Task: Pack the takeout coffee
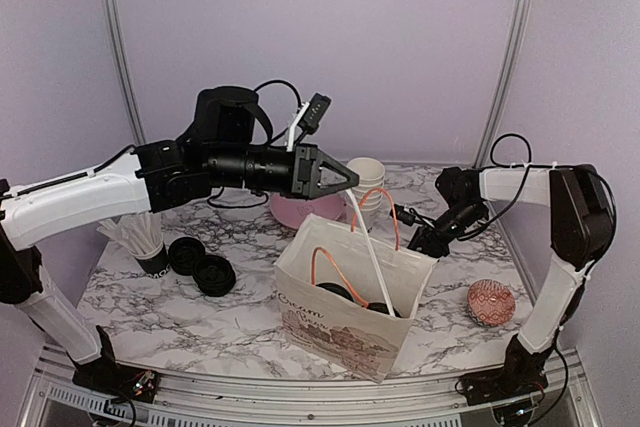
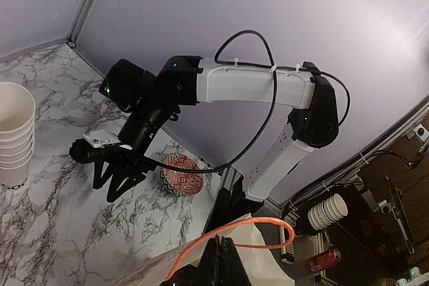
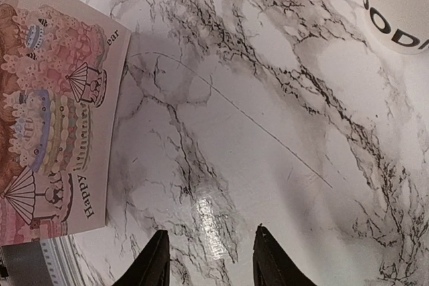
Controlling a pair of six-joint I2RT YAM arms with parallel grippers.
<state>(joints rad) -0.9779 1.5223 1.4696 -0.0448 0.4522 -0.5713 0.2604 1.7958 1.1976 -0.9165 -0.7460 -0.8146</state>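
- Coffee cups [image 1: 336, 292]: two round black lids [image 1: 379, 309] show inside the open paper bag [image 1: 330, 332], so the cups seem already packed, side by side.
- Handling, as I judge it: thin paper walls, light if empty, top-heavy and spillable if full. Hold one gently around mid-body, never by the snap-on lid.
- Left tool [image 1: 352, 180]: fingers together above the bag mouth, at a thin white straw [image 1: 370, 252] slanting in (whether it grips the straw I cannot tell).
- Right tool [image 3: 211, 259]: fingers apart, empty, over the glossy marbled bench [image 3: 268, 98], near the bag.
- Bag: stiff creased paper, cake print, soft orange loop handles [image 2: 292, 232].
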